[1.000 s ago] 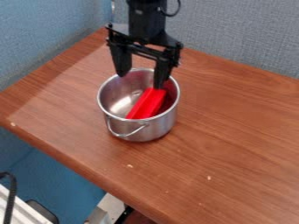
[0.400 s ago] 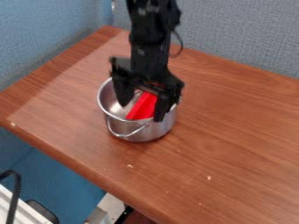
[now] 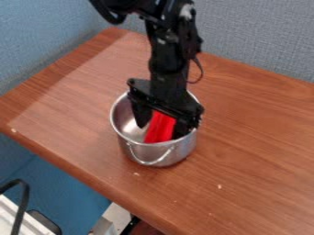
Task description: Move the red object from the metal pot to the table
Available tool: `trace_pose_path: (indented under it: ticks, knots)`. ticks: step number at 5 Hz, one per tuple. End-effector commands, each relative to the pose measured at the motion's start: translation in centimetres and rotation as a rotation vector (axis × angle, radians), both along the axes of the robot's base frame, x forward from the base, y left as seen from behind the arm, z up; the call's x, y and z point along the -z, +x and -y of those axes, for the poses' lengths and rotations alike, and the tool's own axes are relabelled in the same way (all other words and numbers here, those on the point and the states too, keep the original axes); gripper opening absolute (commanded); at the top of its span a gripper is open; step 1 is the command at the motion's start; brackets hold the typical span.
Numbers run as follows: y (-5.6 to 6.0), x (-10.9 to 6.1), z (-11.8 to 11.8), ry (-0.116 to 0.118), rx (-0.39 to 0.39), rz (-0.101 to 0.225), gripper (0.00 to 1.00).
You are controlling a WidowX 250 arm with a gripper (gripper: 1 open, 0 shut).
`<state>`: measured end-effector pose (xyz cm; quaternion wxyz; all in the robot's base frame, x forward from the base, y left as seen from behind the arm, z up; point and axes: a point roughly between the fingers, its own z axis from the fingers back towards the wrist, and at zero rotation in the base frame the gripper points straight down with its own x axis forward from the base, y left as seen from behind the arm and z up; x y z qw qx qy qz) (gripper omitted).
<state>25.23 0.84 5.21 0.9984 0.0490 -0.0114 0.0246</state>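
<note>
While the metal pot (image 3: 185,147) was the thing to go by, what was around it, biggest stuff first?

— Well, the blue-grey backdrop (image 3: 252,29) was up behind the pot, and the wooden table (image 3: 260,138) was right under it, reddish-brown and running out well past it on the right-hand side of the view.

— Cool, and the arm?

— The black arm (image 3: 172,48) came in from above and behind the pot, reaching down over its back rim. The pot itself was upright, shiny and round, open side up.

— OK, so what was the claw up to? Did it have anything?

— Nah, not gripped as far as I could see. The gripper (image 3: 166,117) was open, dipping into the pot's mouth with its fingers spread around the red block. Couldn't tell if either one was touching it, tbh.

— So the block was in there?

— Yep, the red block (image 3: 160,128) was inside the pot, partly hidden by the claw. Smallest bit was the thin wire handle (image 3: 147,163), hanging down against the pot's near side.
</note>
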Motion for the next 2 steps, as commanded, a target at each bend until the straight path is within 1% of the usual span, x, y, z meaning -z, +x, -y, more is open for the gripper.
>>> trace_pose_path:
  ticks: [1, 2]
  knots:
    - [-0.15, 0.32, 0.09, -0.002, 0.007, 0.018, 0.00]
    - [-0.24, 0.59, -0.53, -0.003, -0.019, 0.019, 0.00]
